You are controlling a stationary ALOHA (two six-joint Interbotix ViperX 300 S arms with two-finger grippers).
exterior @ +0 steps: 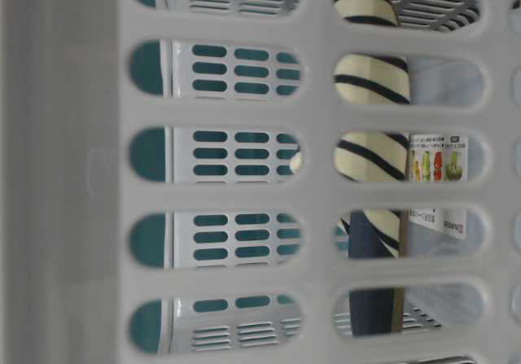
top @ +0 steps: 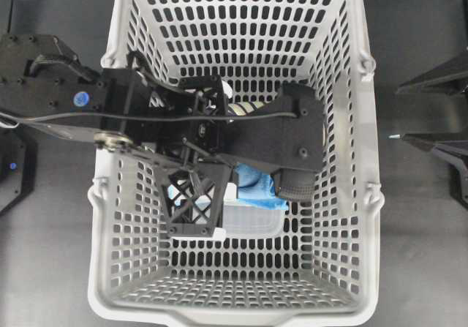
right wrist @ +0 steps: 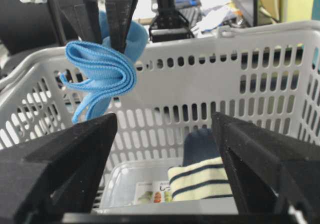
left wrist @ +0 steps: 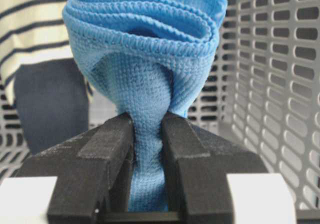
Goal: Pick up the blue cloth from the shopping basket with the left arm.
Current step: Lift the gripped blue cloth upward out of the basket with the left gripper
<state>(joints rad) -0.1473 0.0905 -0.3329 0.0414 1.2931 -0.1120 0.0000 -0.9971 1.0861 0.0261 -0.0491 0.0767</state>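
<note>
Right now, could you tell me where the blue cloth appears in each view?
Overhead: blue cloth mid-basket, mostly under the left arm.
Table-level: not visible.
Left wrist: centre, pinched between the left gripper fingers.
Right wrist: upper left, hanging above the rim.
Shared landmark: the striped slipper.

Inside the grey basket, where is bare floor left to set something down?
Bare slotted floor lies along the light grey plastic shopping basket's near wall and far end. The middle is crowded: striped cream-and-navy slipper, clear plastic box, and the left hand holding the sky-blue microfibre cloth.
</note>
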